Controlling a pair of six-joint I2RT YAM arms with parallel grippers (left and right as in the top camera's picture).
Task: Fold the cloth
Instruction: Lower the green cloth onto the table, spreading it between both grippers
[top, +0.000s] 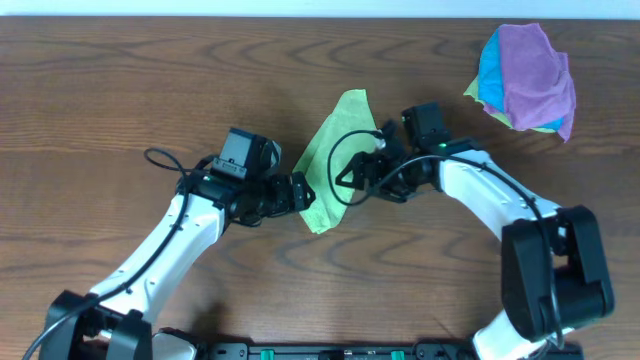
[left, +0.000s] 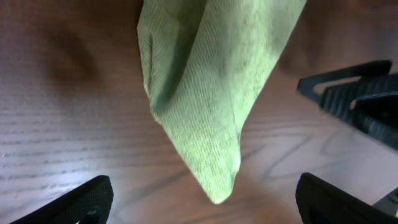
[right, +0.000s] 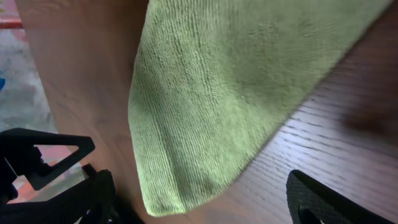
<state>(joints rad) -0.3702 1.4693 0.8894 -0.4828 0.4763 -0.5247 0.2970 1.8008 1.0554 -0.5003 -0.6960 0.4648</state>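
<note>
Lime-green cloth (top: 335, 160) lying free, left end effector (top: 298, 190) wide apart, right end effector (top: 355, 178) apart, neither gripping it

Soft light from above — pale glare on the table (left: 43, 162), a faint shadow beside the cloth (left: 205, 93); wrist views blur at the edges.

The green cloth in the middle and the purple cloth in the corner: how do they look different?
The green cloth is drawn into a long narrow strip; the purple cloth is a crumpled heap. The green cloth lies on the bare table between the left claw and right claw; the purple cloth sits on a blue cloth, away from both claws. Both are soft cloths of one plain colour.
</note>
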